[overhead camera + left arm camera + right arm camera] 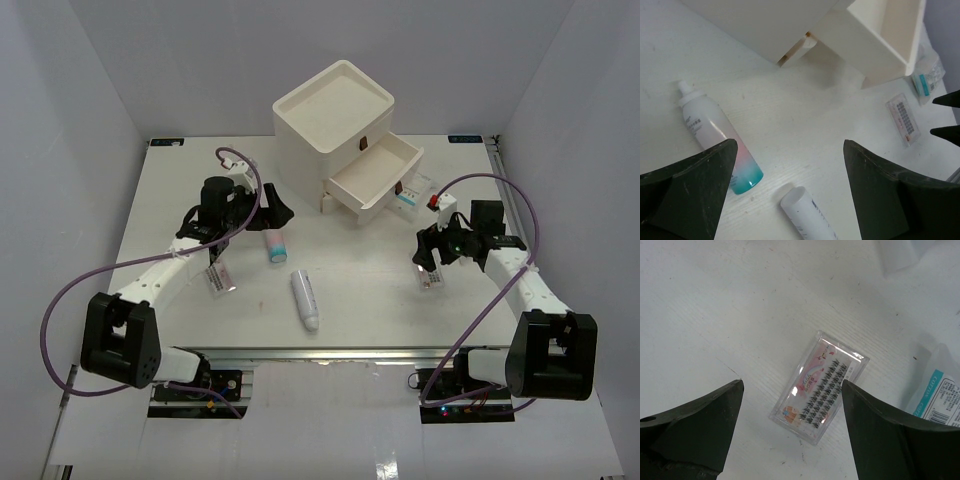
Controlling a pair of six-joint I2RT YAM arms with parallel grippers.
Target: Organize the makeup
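Jaws wide on both arms, nothing held.
My right gripper (792,382) hovers over the clear lash case (819,387) near the table's (715,300) right edge. It looks light, stiff and slick, so I'd pinch its long edges. My left gripper (790,145) hangs over the teal-capped tube (715,135) and white tube (807,215), mid-table.

Left arm (150,283): white link shells, black boxy shoulder housing at 7 o'clock of the top view, black wrist block, purple cable (55,330).
Right arm (525,285): same build, housing at 5 o'clock, small red and green points at the wrist.
Left gripper (790,142), right gripper (791,382): dark wedge-shaped fingers (690,190), matte and scuffed.
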